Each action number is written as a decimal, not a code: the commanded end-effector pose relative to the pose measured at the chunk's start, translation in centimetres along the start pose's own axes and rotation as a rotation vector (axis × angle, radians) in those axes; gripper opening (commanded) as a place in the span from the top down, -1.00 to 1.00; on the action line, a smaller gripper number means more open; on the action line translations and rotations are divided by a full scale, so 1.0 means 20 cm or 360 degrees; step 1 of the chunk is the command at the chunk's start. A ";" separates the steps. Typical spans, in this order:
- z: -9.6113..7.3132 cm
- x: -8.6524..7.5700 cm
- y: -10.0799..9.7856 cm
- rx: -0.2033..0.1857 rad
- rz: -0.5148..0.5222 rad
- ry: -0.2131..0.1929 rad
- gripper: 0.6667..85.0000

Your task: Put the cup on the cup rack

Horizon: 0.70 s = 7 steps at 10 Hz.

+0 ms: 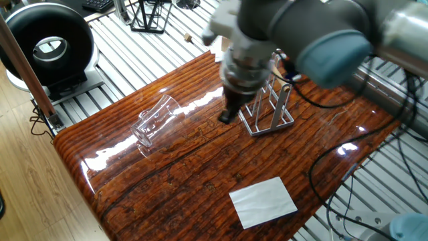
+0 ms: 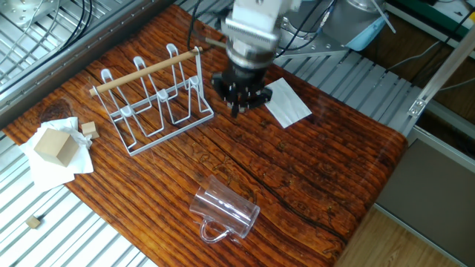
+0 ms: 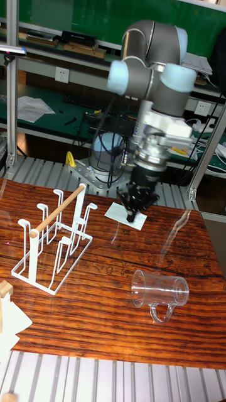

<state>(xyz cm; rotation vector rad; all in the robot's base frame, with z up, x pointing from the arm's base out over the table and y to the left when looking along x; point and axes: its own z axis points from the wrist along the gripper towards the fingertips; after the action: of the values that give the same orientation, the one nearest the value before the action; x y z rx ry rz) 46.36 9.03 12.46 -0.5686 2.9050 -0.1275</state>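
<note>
Cup (image 2: 225,208) lies on its side, well away from the fingers (image 2: 239,95), whose gap I cannot tell. Its smooth, round glass may roll or slip; rack (image 2: 152,98) stands just beside them.

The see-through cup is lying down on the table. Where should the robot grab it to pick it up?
Probably from straight above, pinching across the round body of the cup near its middle. It lies on its side on the table, so the curved wall faces up. Its handle lies low at the side, out towards the table edge, so it looks hard to grab. The gripper is empty and away from the cup.
</note>
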 end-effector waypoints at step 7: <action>0.07 -0.14 0.03 0.0028 -0.0035 -0.0013 0.99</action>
<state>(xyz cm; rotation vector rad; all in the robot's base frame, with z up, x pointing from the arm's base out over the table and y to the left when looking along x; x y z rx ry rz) 49.05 10.83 11.40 -0.6187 2.8737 -0.1526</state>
